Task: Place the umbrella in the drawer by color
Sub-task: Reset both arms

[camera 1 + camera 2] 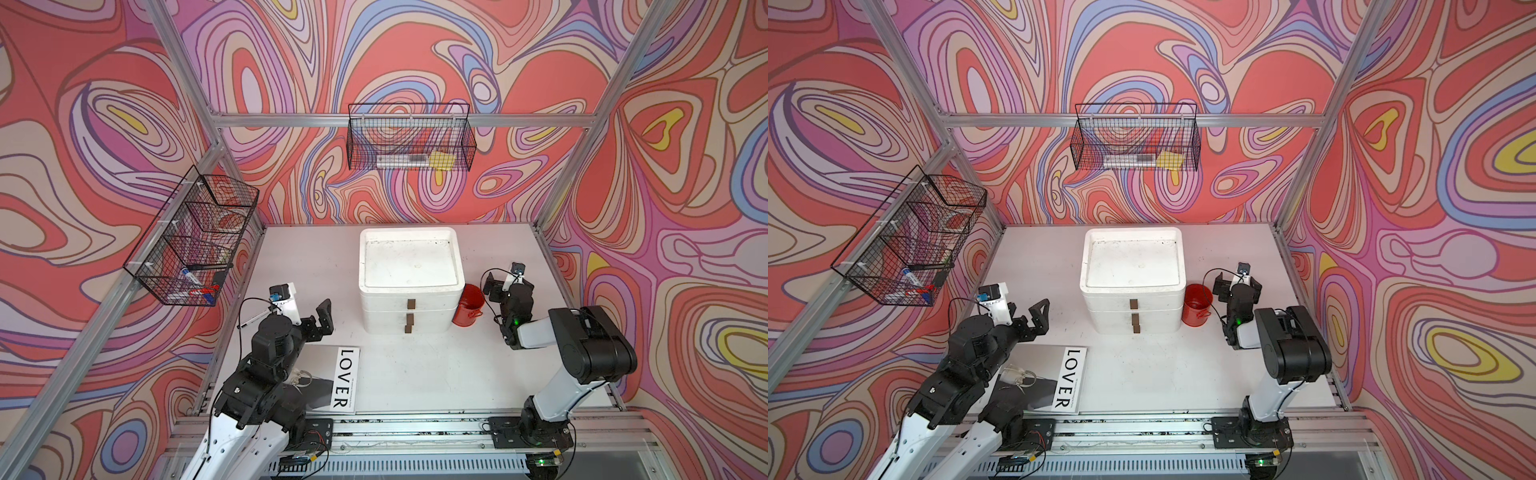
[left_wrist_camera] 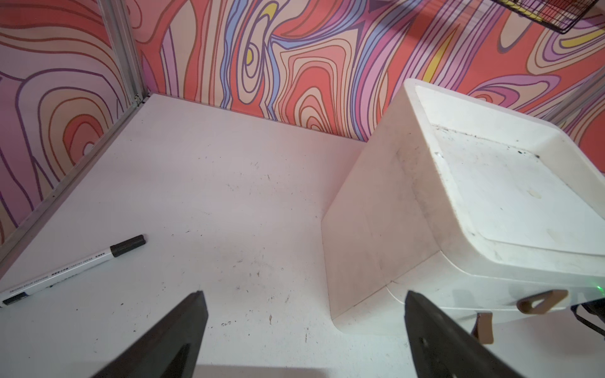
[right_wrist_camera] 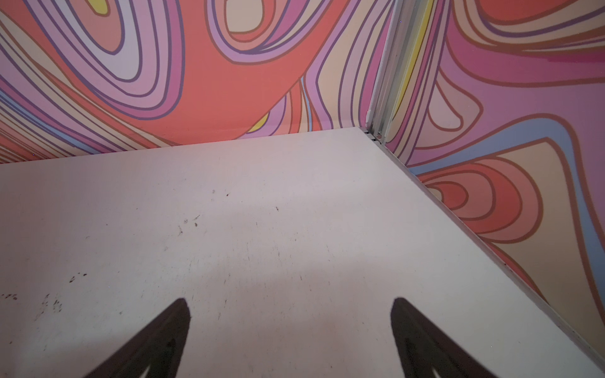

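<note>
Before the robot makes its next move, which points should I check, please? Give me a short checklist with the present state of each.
1. Left claw open and empty: ok.
2. Right claw open and empty: ok.
3. Umbrella found: not ok, none shows in any view.
4. A drawer open in the white drawer unit: not ok, both look shut.
5. Colour marks on drawers: cannot tell, only brown tabs show.
6. Red bucket apart from the right claw: cannot tell.
</note>
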Robot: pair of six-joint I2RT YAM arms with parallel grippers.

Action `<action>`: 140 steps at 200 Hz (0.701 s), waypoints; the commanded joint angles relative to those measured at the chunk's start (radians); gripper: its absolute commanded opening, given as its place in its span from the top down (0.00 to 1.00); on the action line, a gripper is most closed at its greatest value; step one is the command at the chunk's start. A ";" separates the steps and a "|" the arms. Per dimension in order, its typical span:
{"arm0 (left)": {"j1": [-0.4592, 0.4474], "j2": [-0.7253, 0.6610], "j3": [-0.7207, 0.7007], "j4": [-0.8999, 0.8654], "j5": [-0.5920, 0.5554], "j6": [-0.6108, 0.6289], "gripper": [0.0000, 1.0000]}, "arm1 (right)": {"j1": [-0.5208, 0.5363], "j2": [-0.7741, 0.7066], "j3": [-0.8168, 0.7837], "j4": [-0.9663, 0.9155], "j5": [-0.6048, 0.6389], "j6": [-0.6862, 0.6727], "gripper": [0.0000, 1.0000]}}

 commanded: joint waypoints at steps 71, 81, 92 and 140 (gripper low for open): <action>0.007 0.044 0.000 0.018 -0.215 0.007 0.01 | -0.002 -0.006 -0.004 -0.015 -0.002 0.007 0.02; 0.007 0.053 -0.002 0.026 -0.222 0.004 0.01 | -0.001 -0.006 -0.003 -0.015 -0.003 0.009 0.02; 0.007 0.068 -0.004 0.037 -0.229 -0.004 0.01 | -0.001 -0.006 -0.004 -0.014 -0.002 0.008 0.02; 0.007 0.117 -0.058 0.166 -0.279 -0.090 0.01 | -0.002 -0.006 -0.004 -0.015 -0.003 0.008 0.02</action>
